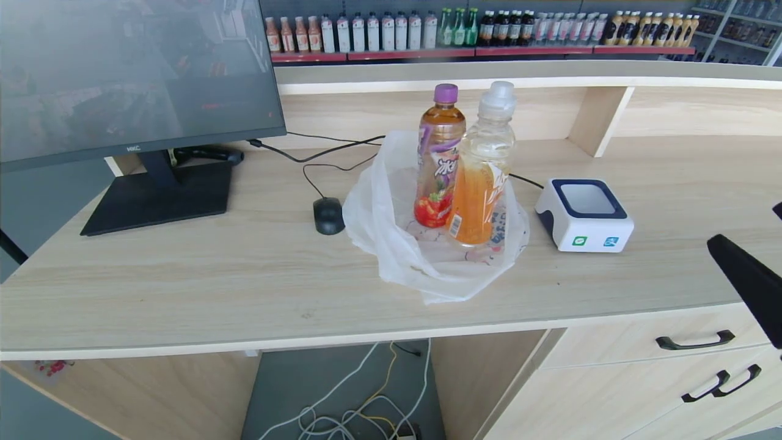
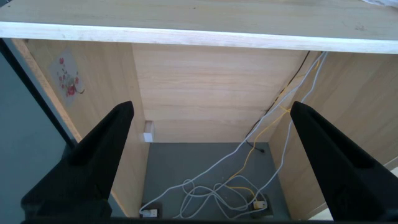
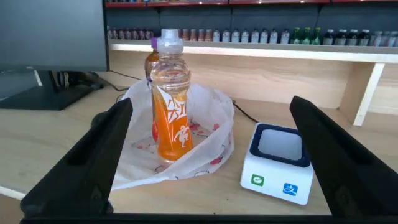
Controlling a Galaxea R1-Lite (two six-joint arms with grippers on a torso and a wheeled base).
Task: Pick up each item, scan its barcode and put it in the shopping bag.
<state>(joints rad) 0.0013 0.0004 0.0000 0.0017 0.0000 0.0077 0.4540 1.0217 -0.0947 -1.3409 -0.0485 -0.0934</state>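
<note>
Two bottles stand upright inside the white plastic shopping bag point(image 1: 391, 244) at the middle of the counter. One has a purple cap and amber drink point(image 1: 440, 159); the other is a clear-capped orange drink bottle point(image 1: 482, 177), also seen as the orange bottle point(image 3: 171, 118) in the bag point(image 3: 214, 143). The white barcode scanner point(image 1: 583, 214) sits just right of the bag, and the scanner point(image 3: 280, 162) lies close ahead of my right gripper point(image 3: 211, 102). That right gripper point(image 1: 745, 226) is open and empty at the counter's right end. My left gripper point(image 2: 212, 106) is open and empty, below the counter edge, facing the cable space.
A monitor point(image 1: 122, 73) on a black stand occupies the left of the counter, with a black mouse point(image 1: 328, 215) beside the bag. A raised ledge point(image 1: 550, 76) runs along the back. Drawers point(image 1: 672, 354) are under the right side; loose cables point(image 2: 217, 186) lie under the counter.
</note>
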